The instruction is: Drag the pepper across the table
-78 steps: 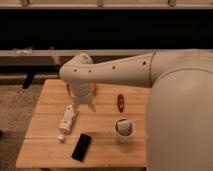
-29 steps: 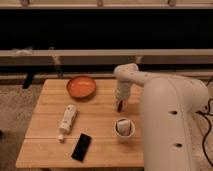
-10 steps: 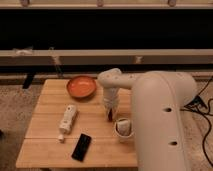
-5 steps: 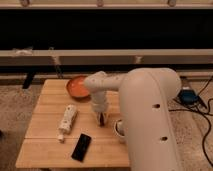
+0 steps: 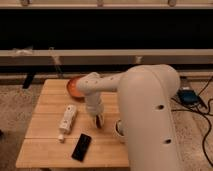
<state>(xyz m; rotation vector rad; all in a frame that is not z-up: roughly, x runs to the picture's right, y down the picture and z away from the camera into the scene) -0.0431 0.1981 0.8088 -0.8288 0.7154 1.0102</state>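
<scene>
My gripper (image 5: 98,120) points down onto the light wooden table (image 5: 50,102) near its middle, at the end of the white forearm that hangs from the elbow by the bowl. A small dark red-orange pepper (image 5: 99,122) shows right at the gripper's tip, lying on the table and partly covered by it. I cannot make out whether the pepper is gripped or only touched.
An orange bowl (image 5: 73,86) sits at the back of the table. A white bottle (image 5: 67,119) lies left of the gripper. A black phone (image 5: 81,146) lies near the front edge. A cup (image 5: 120,130) stands just right of the gripper, half hidden by the arm's bulky white body.
The gripper has moved left and toward the front of the table, from beside the cup's far side toward the middle. The pepper has shifted with it.
</scene>
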